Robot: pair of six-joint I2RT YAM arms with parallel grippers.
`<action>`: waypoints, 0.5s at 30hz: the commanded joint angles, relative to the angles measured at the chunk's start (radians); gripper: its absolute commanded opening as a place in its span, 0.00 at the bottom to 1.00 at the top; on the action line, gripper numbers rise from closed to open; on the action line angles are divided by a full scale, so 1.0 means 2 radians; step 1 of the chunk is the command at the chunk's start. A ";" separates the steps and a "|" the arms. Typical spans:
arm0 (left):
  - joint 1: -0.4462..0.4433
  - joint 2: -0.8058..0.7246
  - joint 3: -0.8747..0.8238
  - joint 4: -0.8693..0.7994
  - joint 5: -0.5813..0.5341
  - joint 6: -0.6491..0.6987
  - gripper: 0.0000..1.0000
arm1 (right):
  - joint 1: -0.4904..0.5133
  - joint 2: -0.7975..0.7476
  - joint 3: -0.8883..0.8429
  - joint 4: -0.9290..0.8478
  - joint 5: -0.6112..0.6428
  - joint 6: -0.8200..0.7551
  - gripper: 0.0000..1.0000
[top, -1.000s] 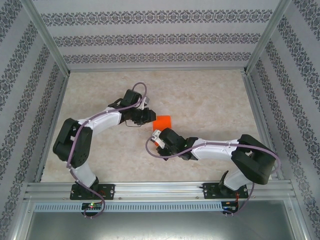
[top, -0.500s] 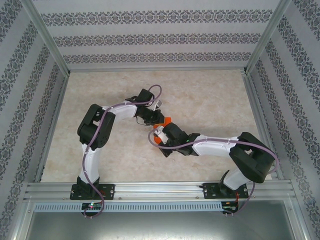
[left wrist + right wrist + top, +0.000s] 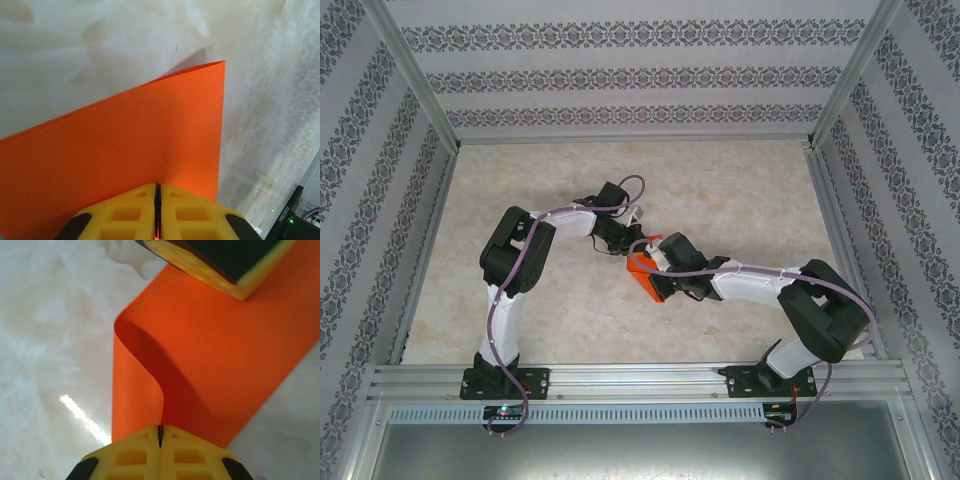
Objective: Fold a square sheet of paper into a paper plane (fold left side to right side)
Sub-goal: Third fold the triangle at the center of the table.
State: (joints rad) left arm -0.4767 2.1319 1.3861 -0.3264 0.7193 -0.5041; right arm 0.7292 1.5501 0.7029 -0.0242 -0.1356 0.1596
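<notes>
Arching over mid-table, the square sheet of paper (image 3: pixel 642 268) was pressed down by the left gripper (image 3: pixel 157 192) and pinched by the right gripper (image 3: pixel 160 432), which was clamped fully onto it. Edges were best matched squarely before the crease was pressed flat.

This looks like a lab's robot test cell. Patterned wallpaper panels (image 3: pixel 630 75) wall in the marble-look table (image 3: pixel 740 190) on three sides, and aluminium rails (image 3: pixel 640 378) run along its near edge.
</notes>
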 commanded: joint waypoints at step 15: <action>-0.005 0.007 0.005 -0.020 -0.007 0.010 0.11 | -0.026 0.030 0.024 -0.017 0.021 0.025 0.00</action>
State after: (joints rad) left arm -0.4770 2.1319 1.3861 -0.3264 0.7193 -0.5041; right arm 0.6930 1.5944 0.7246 -0.0380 -0.1169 0.1894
